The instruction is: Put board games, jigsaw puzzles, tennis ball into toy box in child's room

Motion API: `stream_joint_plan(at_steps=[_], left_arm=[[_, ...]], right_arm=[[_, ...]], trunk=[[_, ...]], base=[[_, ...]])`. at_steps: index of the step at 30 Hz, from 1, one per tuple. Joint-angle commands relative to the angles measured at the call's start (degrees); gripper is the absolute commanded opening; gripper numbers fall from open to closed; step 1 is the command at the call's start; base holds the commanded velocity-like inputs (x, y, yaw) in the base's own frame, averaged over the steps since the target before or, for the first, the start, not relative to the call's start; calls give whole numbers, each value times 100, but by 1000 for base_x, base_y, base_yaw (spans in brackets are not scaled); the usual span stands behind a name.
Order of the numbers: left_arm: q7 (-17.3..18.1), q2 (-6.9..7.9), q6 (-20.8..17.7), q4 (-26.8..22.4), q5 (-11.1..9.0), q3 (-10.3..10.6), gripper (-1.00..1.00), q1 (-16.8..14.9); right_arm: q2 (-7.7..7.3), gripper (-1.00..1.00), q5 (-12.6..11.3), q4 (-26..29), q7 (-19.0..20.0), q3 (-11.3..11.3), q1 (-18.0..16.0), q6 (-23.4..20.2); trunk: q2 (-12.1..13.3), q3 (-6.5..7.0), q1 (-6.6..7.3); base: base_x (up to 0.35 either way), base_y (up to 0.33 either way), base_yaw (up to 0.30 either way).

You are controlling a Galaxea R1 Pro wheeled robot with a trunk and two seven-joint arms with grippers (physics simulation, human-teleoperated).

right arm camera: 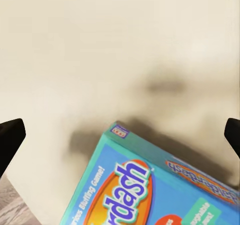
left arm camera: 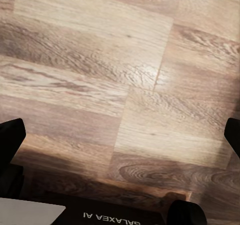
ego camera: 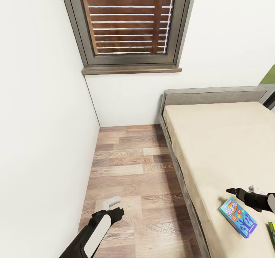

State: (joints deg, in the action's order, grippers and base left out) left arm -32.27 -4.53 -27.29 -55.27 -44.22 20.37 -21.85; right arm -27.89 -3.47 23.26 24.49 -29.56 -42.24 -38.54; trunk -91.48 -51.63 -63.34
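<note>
A small blue board game box (ego camera: 237, 216) lies flat on the beige bed (ego camera: 217, 136) near its left edge, toward the front. A green box edge (ego camera: 272, 230) pokes in at the frame's right border, cut off. My right gripper (ego camera: 241, 191) hovers just above and behind the blue box, open. In the right wrist view the blue box (right arm camera: 150, 190) lies below the open gripper (right arm camera: 120, 135), whose dark fingertips (right arm camera: 10, 140) stand far apart. My left gripper (ego camera: 116, 207) hangs open over the wooden floor (left arm camera: 120, 85), holding nothing.
A white wall (ego camera: 42, 136) runs close along the left. A window with wooden slats (ego camera: 128, 21) sits in the far wall. The bed's grey frame (ego camera: 179, 174) borders a narrow strip of wooden floor (ego camera: 130, 162) between bed and wall.
</note>
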Motion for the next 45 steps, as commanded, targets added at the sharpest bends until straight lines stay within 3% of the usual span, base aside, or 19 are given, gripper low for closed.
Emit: stream_joint_plan(at_steps=[1,15,25,45], left_arm=[[-51,2,-5,-8,-52,11,100,-3],[-51,-2,-5,-9,-52,11,100,-3],[-51,-4,-5,-9,-52,14,100,-3],[-56,2,-5,-9,-52,11,100,-3]], right_arm=[[2,100,-35,4,-4,-27,-3,-44],[14,100,-26,3,-6,-19,-1,98],[19,100,-6,-156,-6,-12,4,477],[23,100,4,-498,-7,-6,12,620]], trunk=[[-2,-4,0],[-2,-4,0],[-2,-4,0],[-2,-4,0]], base=[[0,0,0],[0,0,0],[0,0,0],[0,0,0]])
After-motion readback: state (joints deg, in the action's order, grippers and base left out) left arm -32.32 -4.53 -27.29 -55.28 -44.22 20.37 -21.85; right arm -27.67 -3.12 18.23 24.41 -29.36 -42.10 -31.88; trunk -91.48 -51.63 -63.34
